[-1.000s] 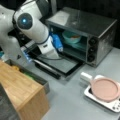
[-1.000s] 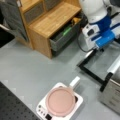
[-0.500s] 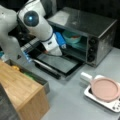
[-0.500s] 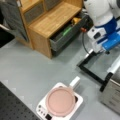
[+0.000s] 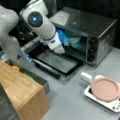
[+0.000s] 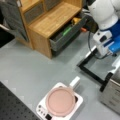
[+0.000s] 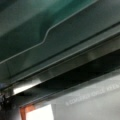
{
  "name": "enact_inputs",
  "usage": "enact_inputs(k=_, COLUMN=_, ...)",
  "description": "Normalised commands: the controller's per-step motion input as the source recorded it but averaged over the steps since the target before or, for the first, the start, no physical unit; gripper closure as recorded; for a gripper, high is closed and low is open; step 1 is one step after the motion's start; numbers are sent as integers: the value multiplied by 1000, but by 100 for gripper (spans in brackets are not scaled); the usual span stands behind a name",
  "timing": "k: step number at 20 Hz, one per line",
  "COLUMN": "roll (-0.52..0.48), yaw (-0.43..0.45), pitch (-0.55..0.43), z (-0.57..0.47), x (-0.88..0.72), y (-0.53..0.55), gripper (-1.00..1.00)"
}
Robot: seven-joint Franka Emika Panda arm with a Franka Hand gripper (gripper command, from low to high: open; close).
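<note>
A silver toaster oven (image 5: 87, 25) stands with its glass door (image 5: 58, 62) folded down flat. My gripper (image 5: 65, 43), a white hand with a blue part, reaches over the door into the oven mouth, and its fingertips are hidden there. Just beyond it inside the oven lies a teal tray (image 5: 76, 40). In the wrist view the teal tray's rim (image 7: 50, 32) fills the top, very close, with the oven's metal ledge (image 7: 75, 65) below it. In a front view the gripper (image 6: 113, 47) hangs above the black door frame (image 6: 93, 68).
A pink pan (image 5: 105, 88) sits on a white hotplate (image 5: 110, 105) at a front view's right, also shown as the pan (image 6: 61, 101). A wooden cabinet (image 6: 50, 20) has an open drawer (image 6: 66, 33) holding yellow and green items. The cabinet top (image 5: 20, 92) is near the arm's base.
The arm has shifted a little toward the oven, with the gripper still over the lowered door at the oven mouth. Pan, hotplate and cabinet have not moved.
</note>
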Motion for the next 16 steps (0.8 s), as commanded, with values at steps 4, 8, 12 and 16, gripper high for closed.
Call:
enact_inputs(k=4, roll=257, yaw=101, pitch=55, z=-200, x=110, y=107, gripper=-100)
enact_inputs(k=8, roll=208, yaw=60, pitch=6, z=-173, x=120, y=186, gripper=-100)
enact_inputs(k=12, roll=136, yaw=44, pitch=-28, z=-96, x=97, y=202, gripper=-100)
enact_inputs(k=16, roll=89, yaw=27, pitch=-53, z=-54, x=64, y=176, gripper=-100)
